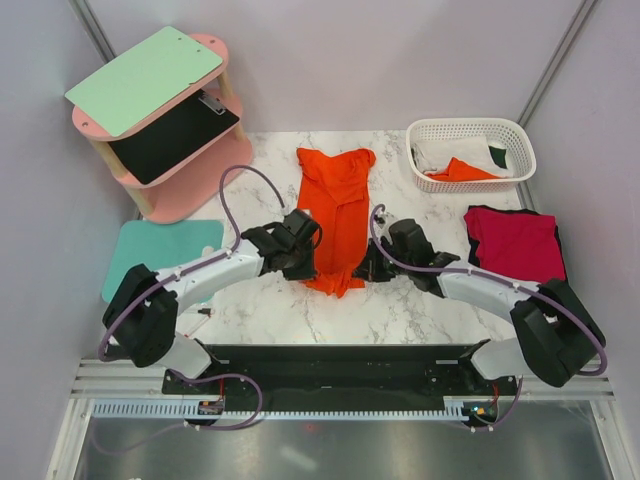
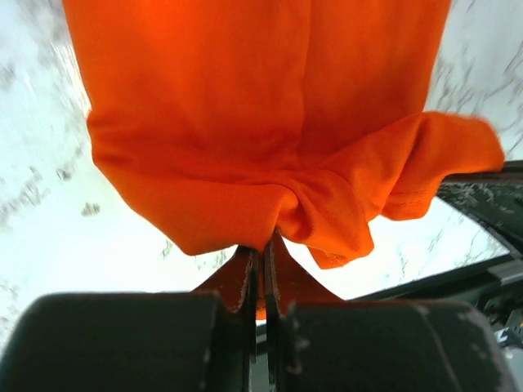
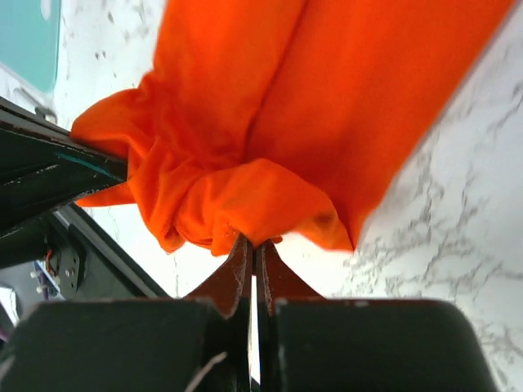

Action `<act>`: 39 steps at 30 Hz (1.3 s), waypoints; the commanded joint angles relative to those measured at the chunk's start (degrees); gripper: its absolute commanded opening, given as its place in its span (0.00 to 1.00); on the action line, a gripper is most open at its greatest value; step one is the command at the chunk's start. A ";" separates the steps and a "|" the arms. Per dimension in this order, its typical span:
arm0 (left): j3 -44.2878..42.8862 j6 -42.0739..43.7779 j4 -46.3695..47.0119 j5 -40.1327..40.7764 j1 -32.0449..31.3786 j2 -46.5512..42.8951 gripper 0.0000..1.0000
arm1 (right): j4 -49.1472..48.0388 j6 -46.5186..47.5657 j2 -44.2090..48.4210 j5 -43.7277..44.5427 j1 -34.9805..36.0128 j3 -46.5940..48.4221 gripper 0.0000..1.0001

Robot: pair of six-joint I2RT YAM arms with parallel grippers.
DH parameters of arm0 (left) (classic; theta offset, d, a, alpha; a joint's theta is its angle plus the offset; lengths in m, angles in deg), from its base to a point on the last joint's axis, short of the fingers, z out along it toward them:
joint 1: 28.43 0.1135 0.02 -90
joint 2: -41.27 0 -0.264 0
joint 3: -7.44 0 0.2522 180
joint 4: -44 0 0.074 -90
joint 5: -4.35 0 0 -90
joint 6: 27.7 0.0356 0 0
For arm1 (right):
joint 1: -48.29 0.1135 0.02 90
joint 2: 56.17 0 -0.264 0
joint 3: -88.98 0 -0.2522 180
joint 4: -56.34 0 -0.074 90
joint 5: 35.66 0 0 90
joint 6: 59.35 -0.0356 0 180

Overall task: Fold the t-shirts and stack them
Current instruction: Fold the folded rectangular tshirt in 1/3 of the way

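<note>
A bright orange t-shirt (image 1: 335, 205) lies as a long narrow strip down the middle of the marble table. My left gripper (image 1: 308, 262) is shut on its near left corner; the left wrist view shows the cloth (image 2: 270, 139) bunched at the closed fingertips (image 2: 263, 249). My right gripper (image 1: 362, 268) is shut on the near right corner; the right wrist view shows the cloth (image 3: 270, 163) pinched at the fingertips (image 3: 252, 245). A folded crimson red t-shirt (image 1: 515, 243) lies at the right, on a black one (image 1: 556, 238) that shows at its edge.
A white lattice basket (image 1: 470, 152) at the back right holds white, orange and dark green cloth. A teal mat (image 1: 160, 250) lies at the left. A pink two-tier shelf (image 1: 165, 115) with a green board stands at the back left.
</note>
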 commanded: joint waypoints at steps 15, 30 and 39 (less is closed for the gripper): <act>-24.57 15.03 -0.65 -2.08 11.62 19.24 0.02 | -1.82 7.23 -15.64 9.38 -3.25 20.69 0.00; -42.96 21.36 -2.23 -5.43 18.30 32.61 0.68 | -10.59 4.69 -30.07 16.94 -10.11 30.55 0.57; -33.13 21.36 -0.56 -0.50 18.65 22.16 1.00 | -14.22 7.59 -22.77 12.74 -8.45 26.68 0.98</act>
